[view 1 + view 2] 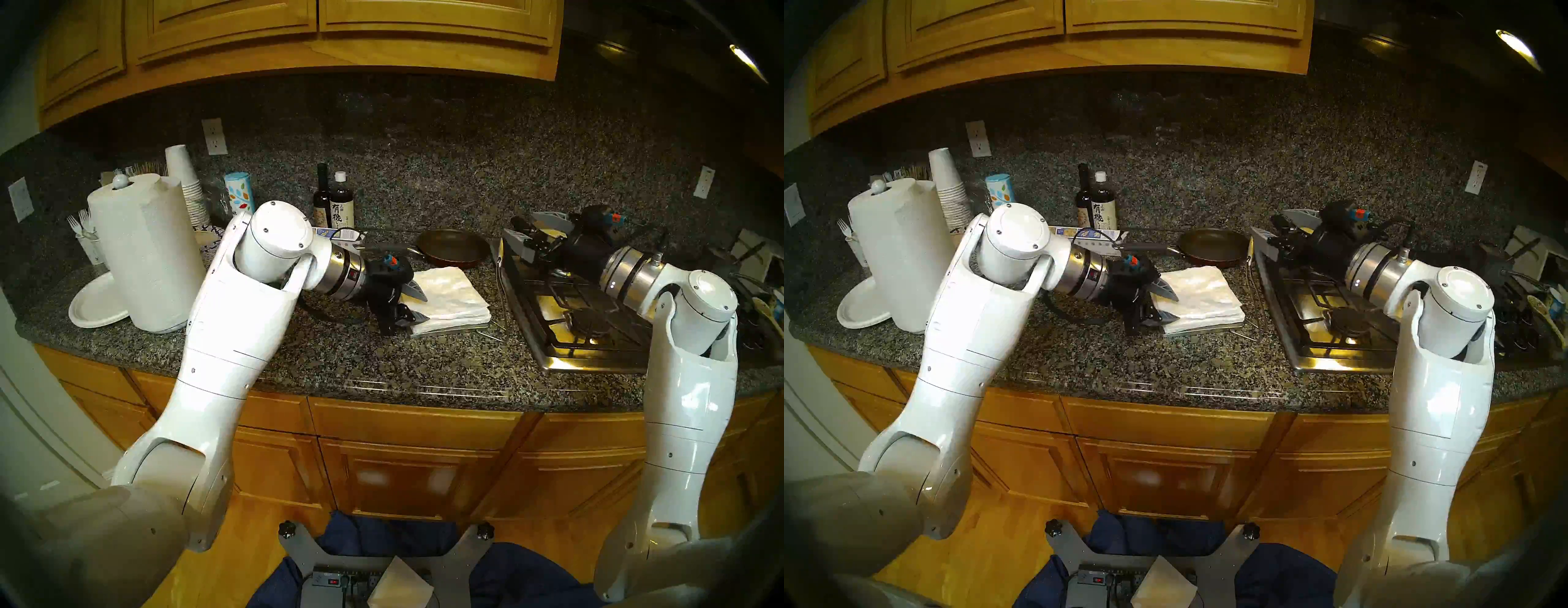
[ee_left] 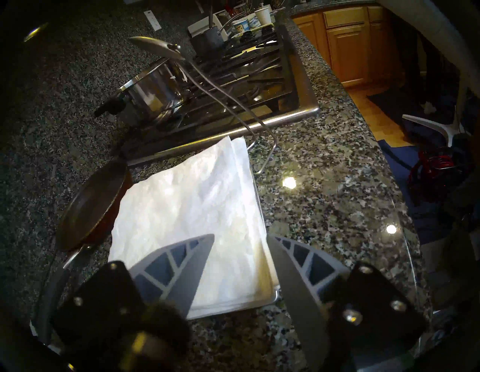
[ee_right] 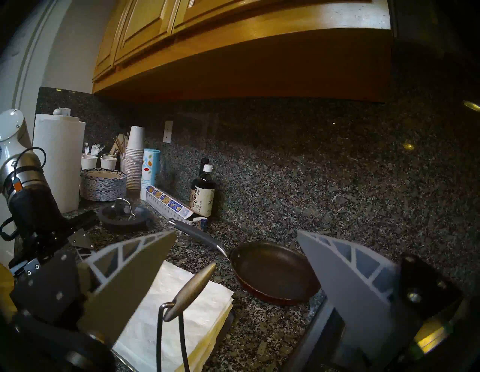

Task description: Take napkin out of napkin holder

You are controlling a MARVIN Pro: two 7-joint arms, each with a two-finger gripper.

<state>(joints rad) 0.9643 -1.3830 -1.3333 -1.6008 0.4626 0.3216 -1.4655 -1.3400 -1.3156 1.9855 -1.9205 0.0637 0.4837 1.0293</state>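
One white paper sheet [image 1: 401,584] lies nearest, on the robot's base. Past the worktop [image 1: 339,361] edge, both of the robot's arms reach over the granite.

The left pincer [image 1: 426,307] is tilted down at the near-left corner of the one stack of napkins. Its jaws stand partly apart, clenched on nothing. In the left wrist view one finger [image 2: 187,265] lies over the paper and the other [image 2: 293,272] is just outside the tray's corner, so the corner sits between them.

The napkin [image 1: 445,288] is the crinkled top sheet of that stack. It lies flat in the napkin holder [image 1: 449,329], whose grey tray edge shows under the paper. The holder's single wire arm [image 2: 220,88] is swung up off the stack, its flattened tip [image 3: 193,291] in the air.

To the right is one steel stove [image 1: 572,339], with two pots [image 2: 153,91] on it. The right pincer [image 1: 521,229] hangs level above the stove's left edge, jaws spread wide and released. The wire tip stands between its fingers in the right wrist view, touching neither.

Behind the stack lies one frying pan [image 1: 452,250]. Farther back stand two dark bottles [image 1: 331,201]. To the left are one paper towel roll [image 1: 144,250], one white plate [image 1: 91,305] beside it and one tower of paper cups [image 1: 186,187]. Three wall sockets show on the backsplash.
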